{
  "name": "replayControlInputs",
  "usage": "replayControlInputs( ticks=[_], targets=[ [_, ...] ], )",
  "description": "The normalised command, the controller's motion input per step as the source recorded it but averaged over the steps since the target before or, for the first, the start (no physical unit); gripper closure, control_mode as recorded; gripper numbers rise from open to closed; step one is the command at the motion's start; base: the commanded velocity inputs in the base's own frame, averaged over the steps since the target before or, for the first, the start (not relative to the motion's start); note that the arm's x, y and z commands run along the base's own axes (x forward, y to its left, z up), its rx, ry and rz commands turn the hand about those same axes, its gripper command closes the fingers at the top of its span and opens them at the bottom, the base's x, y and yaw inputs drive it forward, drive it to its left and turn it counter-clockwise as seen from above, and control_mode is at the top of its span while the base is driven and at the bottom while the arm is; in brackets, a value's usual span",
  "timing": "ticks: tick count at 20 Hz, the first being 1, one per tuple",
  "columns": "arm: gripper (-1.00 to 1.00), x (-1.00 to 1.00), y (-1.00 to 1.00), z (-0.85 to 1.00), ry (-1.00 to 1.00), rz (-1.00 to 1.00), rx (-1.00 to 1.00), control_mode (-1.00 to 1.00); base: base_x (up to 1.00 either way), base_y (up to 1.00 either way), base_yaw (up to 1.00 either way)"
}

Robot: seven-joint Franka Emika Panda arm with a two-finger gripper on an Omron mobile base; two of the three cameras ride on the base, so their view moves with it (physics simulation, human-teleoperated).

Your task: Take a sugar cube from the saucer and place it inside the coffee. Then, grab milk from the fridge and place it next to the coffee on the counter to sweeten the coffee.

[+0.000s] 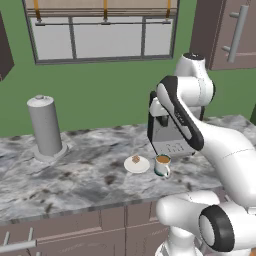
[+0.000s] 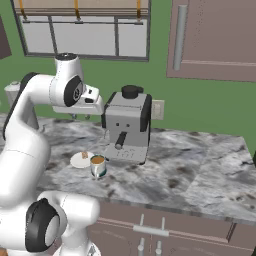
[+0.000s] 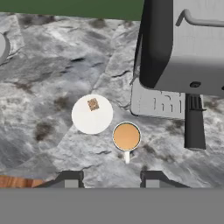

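Tiny tan-brown sugar cube [image 3: 92,104] resting on small round white saucer [image 3: 92,118], just beside white mug of coffee [image 3: 126,136] on marbled grey counter [image 3: 52,65]. Gripper [image 3: 112,180] high above both, jaws apart, holding nothing.

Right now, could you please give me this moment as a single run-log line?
stage: pre-grasp | tool: open, above counter | sugar cube: on saucer | coffee: beside saucer

Glossy white rounded arm [image 1: 220,145], black joint bands, dark-tipped pincer [image 3: 111,177] fingers
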Motion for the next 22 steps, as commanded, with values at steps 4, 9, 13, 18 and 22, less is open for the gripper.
replayControlInputs(
  ticks=[4,9,13,18,22],
  targets=[
    [-1.0,0.0,0.27,-0.17,-0.08,-0.05,0.0,-1.0,0.0,0.0,0.0],
    [-1.0,0.0,0.0,0.0,0.0,0.0,0.0,-1.0,0.0,0.0,0.0],
    [-1.0,0.0,0.04,0.0,0.0,0.01,-0.01,-1.0,0.0,0.0,0.0],
    [-1.0,0.0,0.6,-0.25,0.1,0.1,-0.02,-1.0,0.0,0.0,0.0],
    [-1.0,0.0,0.65,-0.76,0.31,0.04,-0.04,-1.0,0.0,0.0,0.0]
  ],
)
